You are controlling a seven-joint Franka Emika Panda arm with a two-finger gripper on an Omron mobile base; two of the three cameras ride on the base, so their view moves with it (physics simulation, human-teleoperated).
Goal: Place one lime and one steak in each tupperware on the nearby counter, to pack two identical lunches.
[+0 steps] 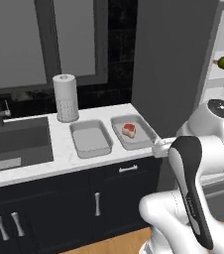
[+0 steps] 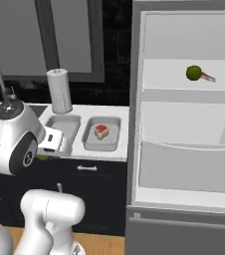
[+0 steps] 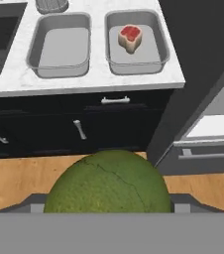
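- The fridge (image 2: 184, 149) stands open at the right end of the counter, its grey shelves showing.
- The counter (image 1: 59, 149), white marble-look over dark cabinets with silver handles, carries a sink (image 1: 15, 144) at its left part and two tupperware trays near its right end.
- A paper towel roll (image 1: 66, 97) stands upright near the counter's back edge, just behind the left tray.
- The left tupperware (image 1: 90, 139) lies just beside the right one, nearer the sink.
- The right tupperware (image 1: 133, 132) sits at the counter's right end, next to the fridge wall, and holds a steak (image 1: 129, 129), red on top, in its back half.
- A lime (image 3: 109, 183) fills the bottom of the hand view, clamped between the fingers, whose grey pads show at either side of it; it hangs in front of the cabinets, over the wooden floor (image 3: 15, 178), off the counter's front edge.
- A second lime (image 2: 194, 72) rests on an upper fridge shelf, touching a second steak (image 2: 208, 77) at its right.
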